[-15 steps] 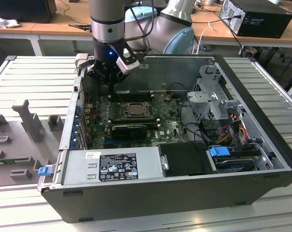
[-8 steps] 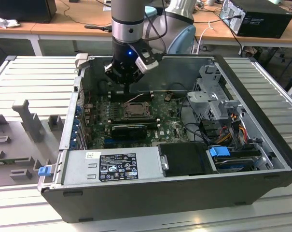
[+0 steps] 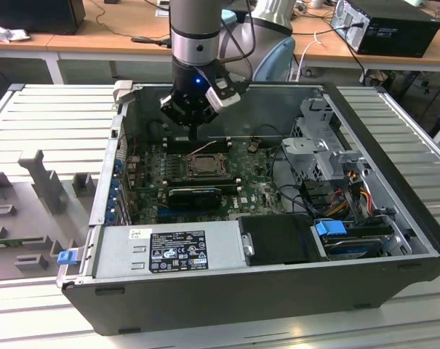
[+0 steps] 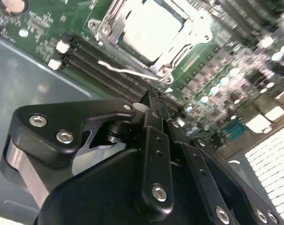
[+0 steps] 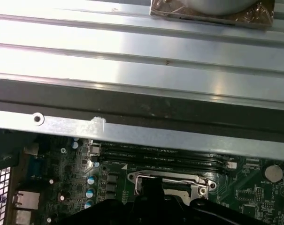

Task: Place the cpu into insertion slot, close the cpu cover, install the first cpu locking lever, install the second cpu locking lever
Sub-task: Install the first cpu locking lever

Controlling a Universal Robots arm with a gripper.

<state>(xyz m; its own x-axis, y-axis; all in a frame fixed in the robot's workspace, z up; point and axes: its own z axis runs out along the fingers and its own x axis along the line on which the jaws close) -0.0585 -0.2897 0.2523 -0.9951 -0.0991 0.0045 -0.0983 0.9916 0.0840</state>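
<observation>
The cpu, a pale square chip, lies in the insertion slot in the middle of the green motherboard. The grey metal cpu cover lies flat around the chip. A thin silver locking lever sticks out loose along the socket's edge, and in the exterior view it stands raised as a pale line. My gripper hovers just behind the socket, its black fingers pressed together with nothing between them. In the exterior view the gripper hangs just above the lever.
The board sits deep inside an open computer case. A grey power supply fills the front. A drive cage and cables crowd the exterior view's right. Long black memory slots run beside the socket, near the case wall.
</observation>
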